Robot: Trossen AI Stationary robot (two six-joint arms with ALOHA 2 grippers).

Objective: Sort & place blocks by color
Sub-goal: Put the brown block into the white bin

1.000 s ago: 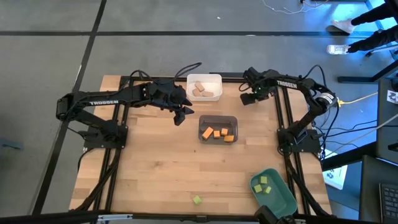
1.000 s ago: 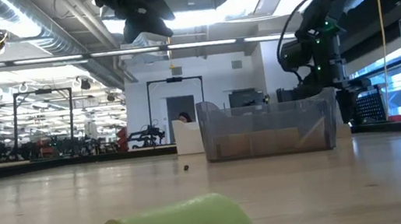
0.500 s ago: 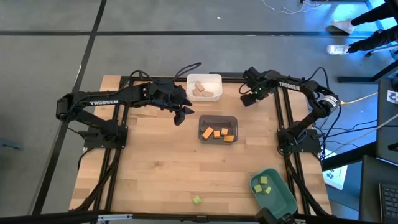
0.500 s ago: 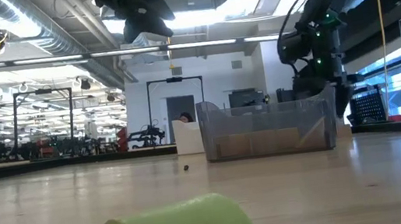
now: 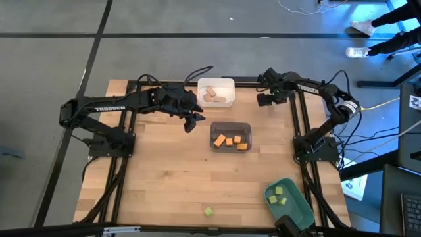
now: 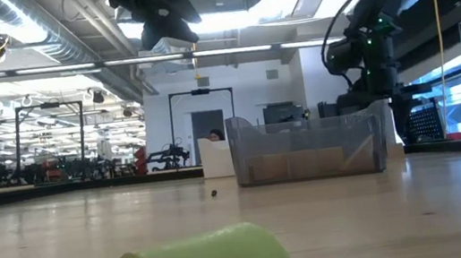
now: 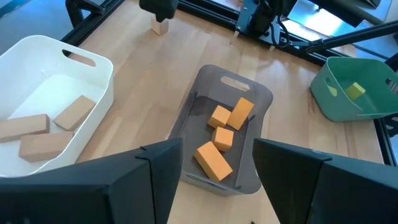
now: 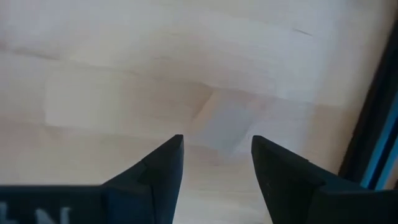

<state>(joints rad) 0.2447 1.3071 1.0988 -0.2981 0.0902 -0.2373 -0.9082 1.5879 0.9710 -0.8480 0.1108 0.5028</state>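
Tan block (image 8: 225, 124) between right fingers (image 8: 163, 167)

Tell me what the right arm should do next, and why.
Probably lower the right gripper straight down and close on the tan block. Its fingers are open, and the block lies on the table in line with the gap between them, outside the white bin that holds the other tan blocks. The left gripper hovers open beside the grey bin.

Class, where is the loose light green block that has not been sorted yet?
In the high view, the loose light green block lies on the table near its bottom edge, left of the green bin.
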